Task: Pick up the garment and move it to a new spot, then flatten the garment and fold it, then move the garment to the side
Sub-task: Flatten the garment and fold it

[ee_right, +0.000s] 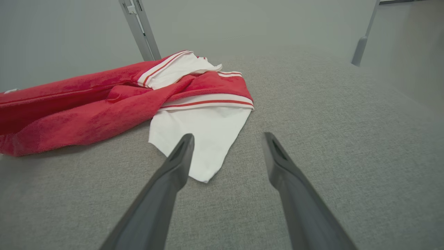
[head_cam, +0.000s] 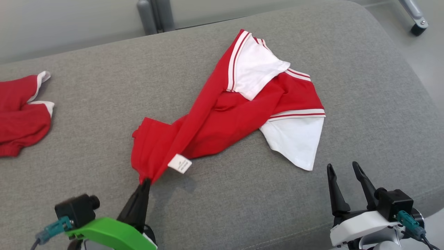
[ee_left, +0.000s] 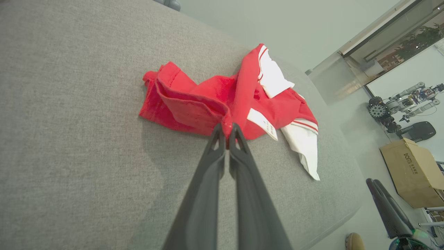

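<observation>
Head above, wrists low; common garment (head_cam: 222, 118).

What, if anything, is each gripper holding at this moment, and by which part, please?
The left gripper is shut on the garment, pinching a red edge beside its white label. The right gripper is open and holds nothing.

Grey cushion (head_cam: 104, 86) bears garment (head_cam: 215, 125); red cloth (head_cam: 17, 114)

The shirt (head_cam: 222, 118) lies in the middle of the cushion (head_cam: 86, 86). The left gripper (head_cam: 145, 181) holds its near corner. The right gripper (head_cam: 342, 166) is just before the right sleeve (head_cam: 295, 139), not touching it. Another garment (head_cam: 17, 111) lies on the far left.
</observation>
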`<state>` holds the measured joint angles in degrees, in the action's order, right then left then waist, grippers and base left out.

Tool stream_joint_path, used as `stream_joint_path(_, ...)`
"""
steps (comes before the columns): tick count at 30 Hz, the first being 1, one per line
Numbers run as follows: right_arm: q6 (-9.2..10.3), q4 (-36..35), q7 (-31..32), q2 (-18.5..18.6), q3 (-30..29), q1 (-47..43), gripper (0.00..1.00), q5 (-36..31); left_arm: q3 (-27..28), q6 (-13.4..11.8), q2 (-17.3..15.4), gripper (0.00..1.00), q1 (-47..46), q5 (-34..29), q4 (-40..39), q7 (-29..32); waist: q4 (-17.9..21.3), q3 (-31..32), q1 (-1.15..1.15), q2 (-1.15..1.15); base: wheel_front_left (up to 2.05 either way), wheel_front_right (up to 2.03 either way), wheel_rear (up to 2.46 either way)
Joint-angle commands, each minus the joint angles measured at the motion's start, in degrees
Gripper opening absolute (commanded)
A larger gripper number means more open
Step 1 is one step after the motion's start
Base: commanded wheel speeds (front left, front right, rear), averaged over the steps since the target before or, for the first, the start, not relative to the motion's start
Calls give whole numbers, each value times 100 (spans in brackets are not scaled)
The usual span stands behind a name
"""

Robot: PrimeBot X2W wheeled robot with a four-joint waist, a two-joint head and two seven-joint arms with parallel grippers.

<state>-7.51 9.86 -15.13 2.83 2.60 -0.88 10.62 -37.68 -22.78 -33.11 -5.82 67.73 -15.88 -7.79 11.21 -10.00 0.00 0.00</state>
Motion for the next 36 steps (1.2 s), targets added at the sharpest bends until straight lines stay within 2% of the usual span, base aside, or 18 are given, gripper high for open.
stream_joint_path(1,4,13,-2,14,-14,-58,100,-48,-12,25,63,0,215,118,63,-96,-243,55,0,0,0,0,0)
stream_joint_path(6,4,38,-2,15,-19,0,100,-206,-194,275,361,0,513,297,842,-158,-531,117,0,0,0,0,0)
stream_joint_path(12,4,77,-2,15,-7,-6,100,-293,-260,495,663,0,365,348,2043,-248,-644,240,0,0,0,0,0)
stream_joint_path(13,4,75,-2,14,-6,-28,100,-314,-242,538,699,5,336,360,2184,-282,-649,253,0,0,0,0,0)
stream_joint_path(14,4,77,-2,14,-5,-49,100,-328,-229,574,736,26,311,345,2304,-314,-652,263,0,0,0,0,0)
stream_joint_path(15,4,79,-2,15,-1,-67,100,-332,-223,609,772,36,278,308,2412,-359,-654,270,0,0,0,0,0)
stream_joint_path(16,4,79,-2,15,-1,-67,100,-332,-223,609,772,36,278,308,2412,-359,-654,270,0,0,0,0,0)
stream_joint_path(17,4,78,-2,15,0,-86,100,-333,-213,646,812,45,243,285,2502,-397,-656,275,0,0,0,0,0)
stream_joint_path(18,4,76,-2,15,0,-102,100,-341,-198,676,847,63,216,259,2567,-427,-657,280,0,0,0,0,0)
stream_joint_path(19,4,73,-2,14,2,-114,100,-350,-186,705,868,91,192,226,2634,-466,-655,285,0,0,0,0,0)
stream_joint_path(20,4,73,-2,15,8,-120,100,-357,-175,709,881,100,168,185,2696,-503,-650,288,0,0,0,0,0)
stream_joint_path(25,4,74,-2,14,33,-133,100,-366,-91,900,993,100,161,73,2918,-643,-613,310,0,0,0,0,0)
stream_joint_path(29,4,13,-2,14,-2,-172,100,-379,131,980,979,100,267,-302,3013,-726,-591,383,0,0,0,0,0)
stream_joint_path(31,4,-5,-2,14,-17,-214,100,-401,324,1017,951,100,365,-675,2978,-736,-588,454,0,0,0,0,0)
stream_joint_path(36,4,-98,-2,15,-123,-325,100,-479,1031,1152,1146,100,794,-1718,2678,-739,-637,668,0,0,0,0,0)
